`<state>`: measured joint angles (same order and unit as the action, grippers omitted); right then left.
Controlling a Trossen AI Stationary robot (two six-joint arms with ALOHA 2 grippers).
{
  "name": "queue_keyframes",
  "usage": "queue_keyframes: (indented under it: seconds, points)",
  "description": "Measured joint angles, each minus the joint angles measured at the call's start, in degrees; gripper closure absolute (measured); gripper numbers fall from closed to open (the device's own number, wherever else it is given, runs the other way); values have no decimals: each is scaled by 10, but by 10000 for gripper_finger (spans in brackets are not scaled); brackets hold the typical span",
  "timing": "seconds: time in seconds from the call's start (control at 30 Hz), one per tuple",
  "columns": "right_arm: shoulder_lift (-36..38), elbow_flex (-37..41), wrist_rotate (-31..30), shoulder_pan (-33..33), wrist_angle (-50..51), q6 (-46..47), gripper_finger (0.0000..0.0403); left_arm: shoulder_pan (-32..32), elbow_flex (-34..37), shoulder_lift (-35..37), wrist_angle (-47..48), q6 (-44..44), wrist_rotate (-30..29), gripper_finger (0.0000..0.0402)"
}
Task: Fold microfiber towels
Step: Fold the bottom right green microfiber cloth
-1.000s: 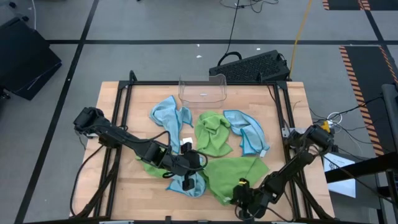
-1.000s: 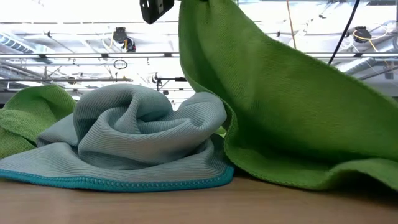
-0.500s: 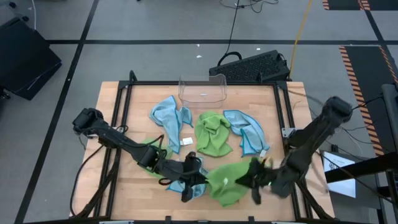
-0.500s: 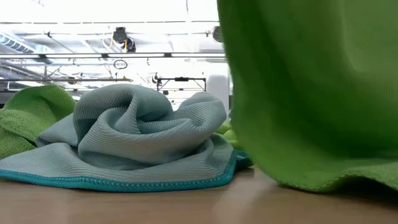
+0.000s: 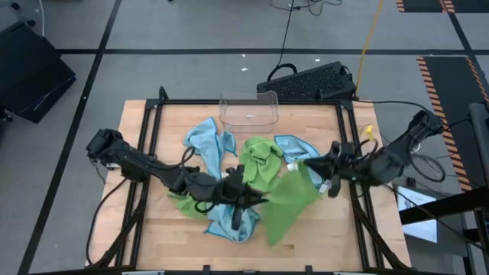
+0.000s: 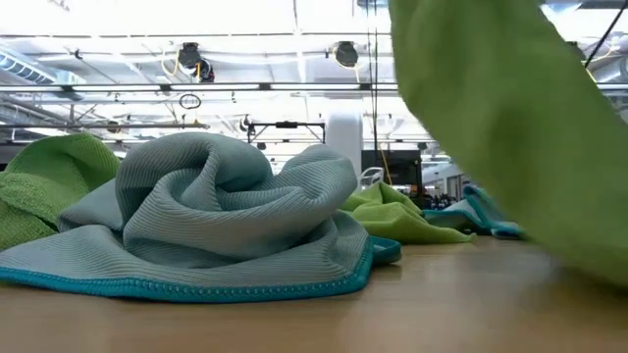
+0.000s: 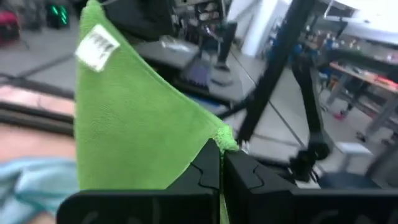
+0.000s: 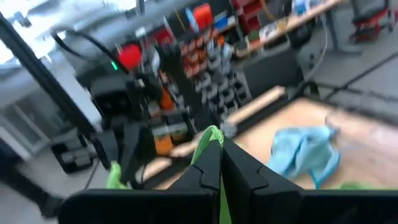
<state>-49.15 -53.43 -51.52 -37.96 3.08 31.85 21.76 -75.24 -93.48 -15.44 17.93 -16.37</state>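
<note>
Towel in hand: I have one lime green microfiber towel lifted above the table, stretched between both arms.
Left gripper: fingers clenched on one towel edge.
Right gripper: fingers clenched on the opposite corner.
Doing it well: I'd keep even tension and lay it flat, clear of the crumpled light blue towel.

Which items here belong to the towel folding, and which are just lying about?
Job:
- green towel, lifted and stretched between left tool and right tool, both shut on it
- other green towels
- blue towels

Lying about:
- clear bin at the table's far edge
- black box-like case behind the table
</note>
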Motion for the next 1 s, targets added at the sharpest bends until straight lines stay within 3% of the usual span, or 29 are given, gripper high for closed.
queue_keyframes:
  seconds: [0.33, 0.6, 0.7, 0.8, 1.0]
  points:
    - [55, -1, -97, 39, -154, -216, 403, -115, -12, 16, -59, -57, -2, 398]
    - [124, -1, -60, 2, -165, -263, 403, -146, -81, 24, 18, -17, -3, 399]
    - [145, -2, -21, -44, -95, -198, 403, -129, -86, 24, 77, 42, -1, 399]
    - [148, -2, 36, -87, 15, -66, 403, -98, -86, 23, 148, 117, -2, 398]
    - [97, 2, 211, -151, 230, 188, 403, -13, -86, 6, 234, 219, -16, 398]
